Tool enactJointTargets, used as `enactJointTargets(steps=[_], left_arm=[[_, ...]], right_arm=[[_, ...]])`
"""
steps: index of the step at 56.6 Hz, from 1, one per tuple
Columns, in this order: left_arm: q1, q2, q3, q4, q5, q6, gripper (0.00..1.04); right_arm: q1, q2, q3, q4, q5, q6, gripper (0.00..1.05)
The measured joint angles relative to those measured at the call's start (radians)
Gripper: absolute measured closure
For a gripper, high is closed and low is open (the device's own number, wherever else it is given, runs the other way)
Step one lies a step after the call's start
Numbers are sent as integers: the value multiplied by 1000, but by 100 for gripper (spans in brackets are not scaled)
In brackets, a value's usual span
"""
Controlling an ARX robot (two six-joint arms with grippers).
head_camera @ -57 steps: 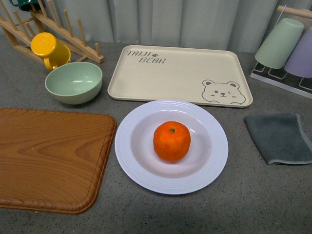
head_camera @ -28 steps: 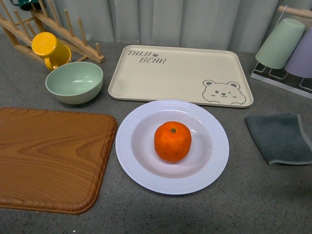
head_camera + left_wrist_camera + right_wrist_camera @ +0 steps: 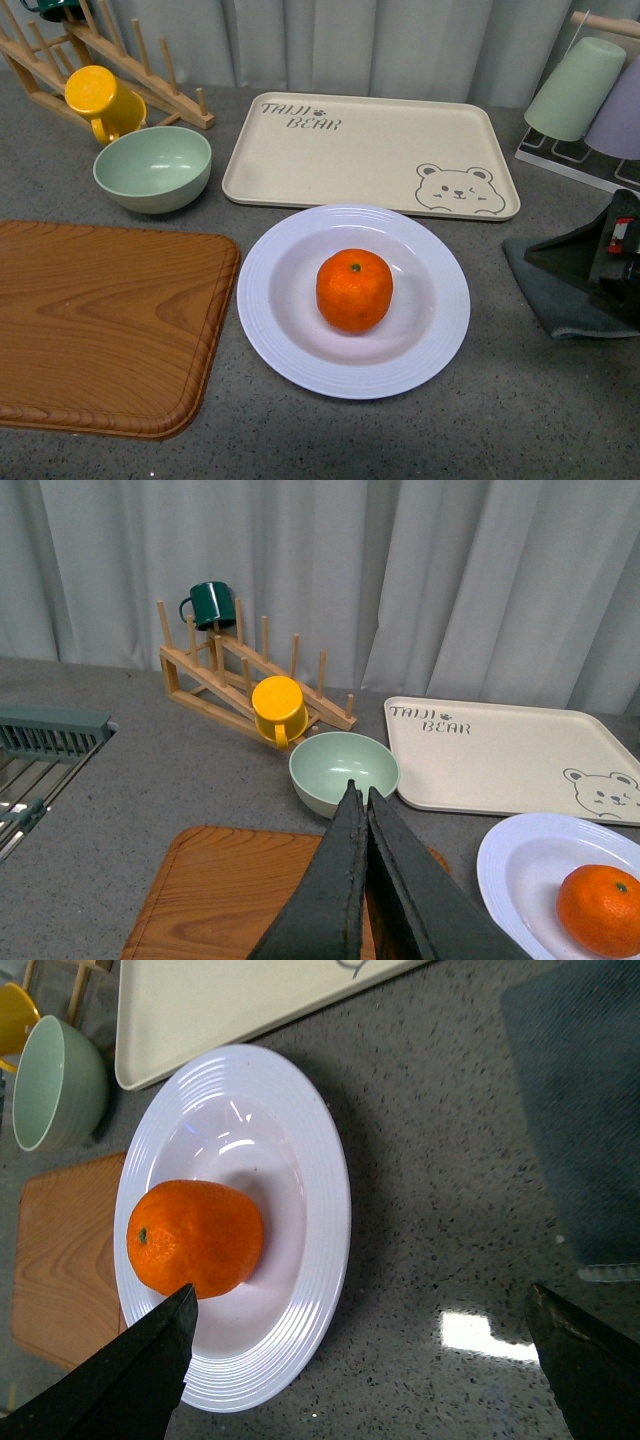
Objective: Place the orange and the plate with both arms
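The orange (image 3: 353,290) sits in the middle of the white ribbed plate (image 3: 440,340) on the grey counter. My right gripper (image 3: 590,262) is open at the right edge of the front view, above the grey cloth and to the right of the plate. In the right wrist view my right gripper (image 3: 360,1290) spans the plate's rim (image 3: 335,1190), with one finger (image 3: 150,1360) near the orange (image 3: 195,1238). My left gripper (image 3: 360,790) is shut and empty above the wooden board, with the plate (image 3: 520,880) and orange (image 3: 598,908) off to one side.
A beige bear tray (image 3: 370,150) lies behind the plate. A pale green bowl (image 3: 152,168), a yellow mug (image 3: 100,100) and a wooden rack (image 3: 120,60) stand at the back left. A wooden board (image 3: 100,320) is at left, a grey cloth (image 3: 560,300) and cups (image 3: 580,90) at right.
My right gripper has come into the front view at the right edge, over the grey cloth. The orange and plate have not moved.
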Motion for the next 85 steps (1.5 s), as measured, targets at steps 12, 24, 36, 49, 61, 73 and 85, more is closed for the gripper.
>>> enactJointTargets(steps=[12,24,36,49,61,73,85], left_arm=[[0,-1,0,0,0,0,101],[0,-2,0,0,0,0,101],[0,-2,0,0,0,0,101],[0,-2,0,0,0,0,101],[0,-2,0,0,0,0,101],[0,-2,0,0,0,0,101],[0,-2,0,0,0,0,101]], right_arm=[[-6,184,76,32,-132,56,9],[4,313,172,54,-223,96,9],[18,395,279,53,-269,115,9],[77,484,351,146,-294,211,9],[119,527,384,179,-288,290,9],[124,542,393,177,-266,302,35],[122,556,393,181,-256,304,74]])
